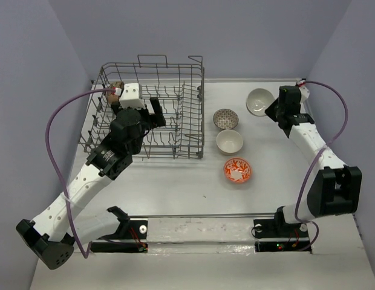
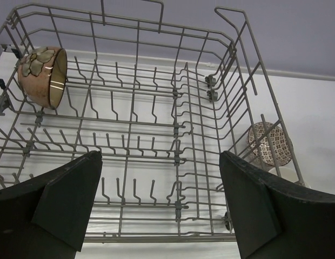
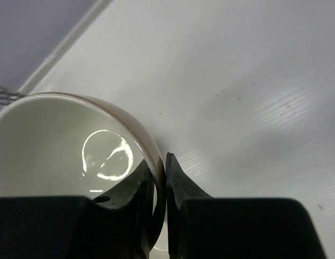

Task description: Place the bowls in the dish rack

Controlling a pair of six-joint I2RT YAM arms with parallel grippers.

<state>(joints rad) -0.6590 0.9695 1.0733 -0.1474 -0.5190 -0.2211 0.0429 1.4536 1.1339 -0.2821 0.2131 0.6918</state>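
My right gripper point(image 3: 166, 175) clamps the white bowl point(image 3: 54, 145) by its rim, one finger inside; lifted on so thin an edge it might tilt and slip.

Likely a robotics lab cell — plain lilac walls point(image 1: 236, 30), white table point(image 1: 175, 187), two arms point(image 1: 84, 181) bolted on

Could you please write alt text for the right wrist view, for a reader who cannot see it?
The right gripper is closed on the rim of a white bowl, one finger inside and one outside. The bowl fills the lower left; a pale table stretches behind it.
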